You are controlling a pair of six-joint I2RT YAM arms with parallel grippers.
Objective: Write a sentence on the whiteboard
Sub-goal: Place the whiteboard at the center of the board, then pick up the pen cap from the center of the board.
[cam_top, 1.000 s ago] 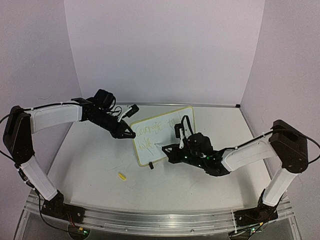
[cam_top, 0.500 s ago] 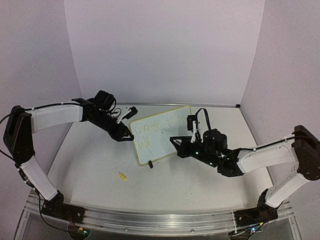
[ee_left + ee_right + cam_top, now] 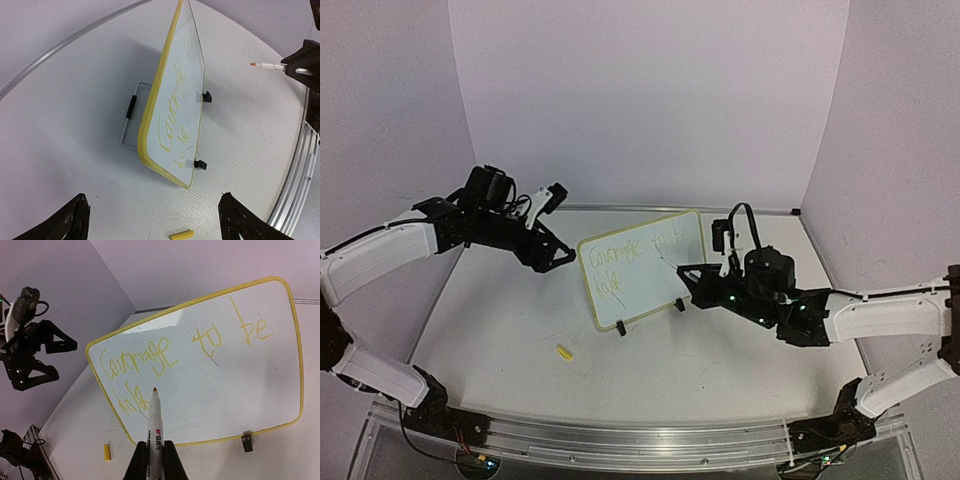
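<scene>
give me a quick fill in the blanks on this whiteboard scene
The right gripper is shut on a ___. The left gripper has its jaws ___, apart from the whiteboard. The whiteboard's frame is ___. The small yellow cap lies on the ___.
Missing: marker; open; yellow; table.

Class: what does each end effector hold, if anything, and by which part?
Right end effector grips the marker by its rear barrel, tip free. Left end effector is open, holding nothing.
</scene>
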